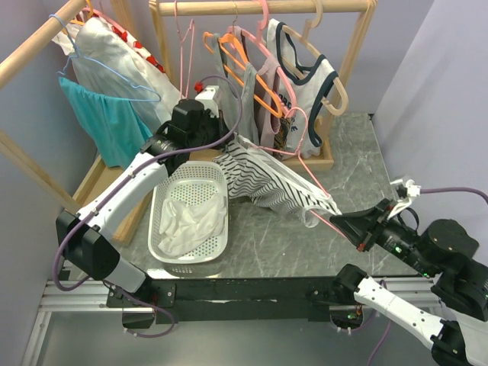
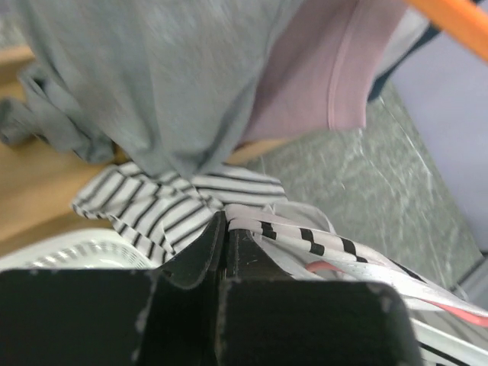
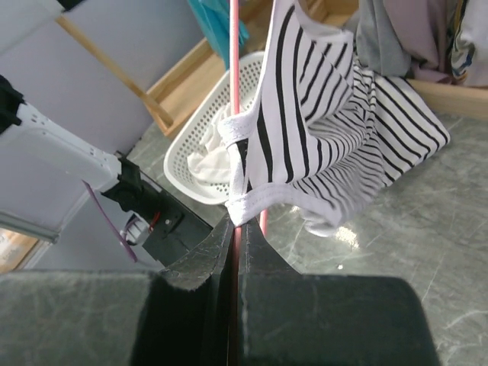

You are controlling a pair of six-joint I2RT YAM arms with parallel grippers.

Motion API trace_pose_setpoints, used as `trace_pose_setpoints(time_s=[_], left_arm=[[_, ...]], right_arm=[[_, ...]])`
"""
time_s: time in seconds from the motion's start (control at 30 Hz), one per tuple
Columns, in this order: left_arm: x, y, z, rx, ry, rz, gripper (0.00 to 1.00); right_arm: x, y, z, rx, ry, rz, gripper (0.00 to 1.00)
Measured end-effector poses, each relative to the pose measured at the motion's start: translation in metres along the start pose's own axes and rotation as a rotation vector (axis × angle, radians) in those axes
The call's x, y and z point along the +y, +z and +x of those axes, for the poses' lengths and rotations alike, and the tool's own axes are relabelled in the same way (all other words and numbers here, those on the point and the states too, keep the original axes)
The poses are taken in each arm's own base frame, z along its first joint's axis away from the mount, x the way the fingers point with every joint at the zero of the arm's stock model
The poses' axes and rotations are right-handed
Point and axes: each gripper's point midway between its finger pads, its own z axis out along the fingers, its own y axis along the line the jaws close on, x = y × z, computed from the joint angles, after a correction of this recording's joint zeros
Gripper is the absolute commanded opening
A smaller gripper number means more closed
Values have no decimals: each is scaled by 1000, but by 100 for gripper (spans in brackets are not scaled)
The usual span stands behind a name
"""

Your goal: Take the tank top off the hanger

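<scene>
The black-and-white striped tank top (image 1: 268, 181) hangs stretched between my two grippers above the table. It is threaded on a pink hanger (image 1: 305, 164). My left gripper (image 1: 226, 145) is shut on the top's upper left part, close to the rack. In the left wrist view the left gripper (image 2: 226, 219) pinches a white-edged striped strap (image 2: 305, 232), with a bit of pink hanger (image 2: 329, 267) beside it. My right gripper (image 1: 336, 221) is shut on the hanger's lower end. The right wrist view shows the right gripper (image 3: 237, 229) clamping the pink hanger (image 3: 234, 69), with the tank top's (image 3: 335, 114) shoulder strap draped over it.
A white perforated basket (image 1: 169, 200) holding white cloth sits on the table left of the top. Behind stands a wooden rack (image 1: 252, 8) with grey, pink and navy-trimmed garments on hangers. A second rack (image 1: 34, 53) with teal and white clothes is at the left.
</scene>
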Motion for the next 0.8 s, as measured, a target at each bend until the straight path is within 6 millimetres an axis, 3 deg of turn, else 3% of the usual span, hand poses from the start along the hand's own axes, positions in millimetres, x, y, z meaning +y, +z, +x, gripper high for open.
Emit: trace_pose_setpoints(time_s=[0.13, 0.33, 0.53, 0.73, 0.77, 0.8], left_arm=[[-7, -1, 12, 49, -22, 32, 1], [-12, 7, 28, 104, -42, 77, 1], [-15, 23, 63, 230, -73, 126, 2], [-22, 16, 73, 251, -78, 172, 28], [-23, 13, 73, 243, -74, 177, 57], [-24, 9, 74, 235, -70, 181, 63]], right_arm=[[2, -12, -6, -29, 0, -10, 0], [5, -13, -6, -25, 0, -22, 0], [10, -13, -9, -34, -1, -51, 0], [8, -12, -15, -60, -3, -36, 0], [8, -12, -17, -68, -4, -35, 0], [9, -11, -19, -76, -6, -36, 0]])
